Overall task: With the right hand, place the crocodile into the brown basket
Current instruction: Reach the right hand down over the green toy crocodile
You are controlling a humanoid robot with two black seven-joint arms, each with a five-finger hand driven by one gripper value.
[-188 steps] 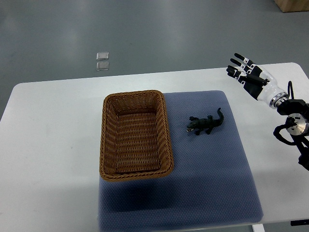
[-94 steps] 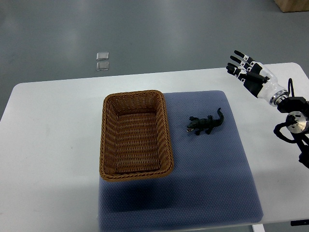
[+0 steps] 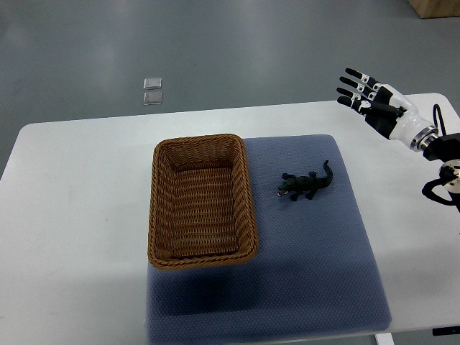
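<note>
so the brown basket [image 3: 198, 140] sits empty along the left edge of the blue mat [image 3: 309, 273] on the white table [image 3: 79, 187]; the crocodile [image 3: 305, 185] lies flat on the mat near the basket's right side, snout toward it, tail toward the mat's far right corner. The right hand [image 3: 377, 108] hovers at the table's far right corner, well apart from the toy, fingers spread wide and holding nothing; looks like the reach stage to me, no grasp yet. Next it'd need to come in over the crocodile's back and close round its body.
</note>
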